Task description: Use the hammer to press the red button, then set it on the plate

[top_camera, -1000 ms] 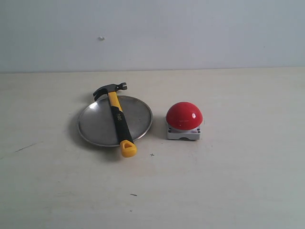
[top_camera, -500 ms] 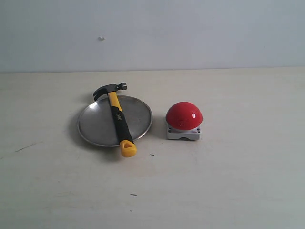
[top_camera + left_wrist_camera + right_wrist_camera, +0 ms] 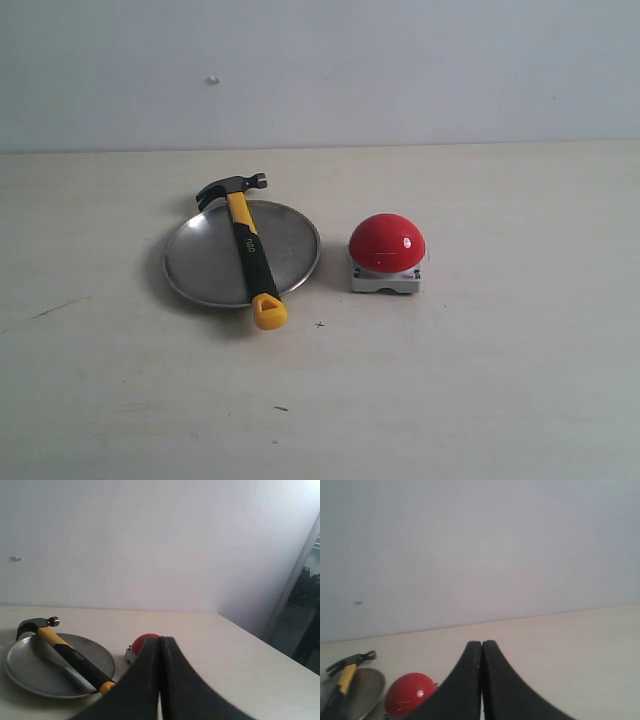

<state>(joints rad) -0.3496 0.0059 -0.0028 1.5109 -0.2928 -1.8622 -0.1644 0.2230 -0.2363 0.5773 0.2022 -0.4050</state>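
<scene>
The hammer (image 3: 245,245) lies across the plate (image 3: 205,262), dark head past the far rim and yellow looped end past the near rim. To the plate's right stands the red button (image 3: 386,243) on its grey base. No gripper shows in the exterior view. In the left wrist view my left gripper (image 3: 160,641) is shut and empty, with the hammer (image 3: 70,655), plate (image 3: 30,672) and red button (image 3: 142,641) beyond it. My right gripper (image 3: 482,644) is shut and empty too; the red button (image 3: 410,693), hammer (image 3: 347,667) and plate (image 3: 367,685) lie ahead of it.
The pale tabletop (image 3: 480,380) runs back to a plain white wall (image 3: 400,70). A dark opening (image 3: 305,615) shows past the table's far corner in the left wrist view.
</scene>
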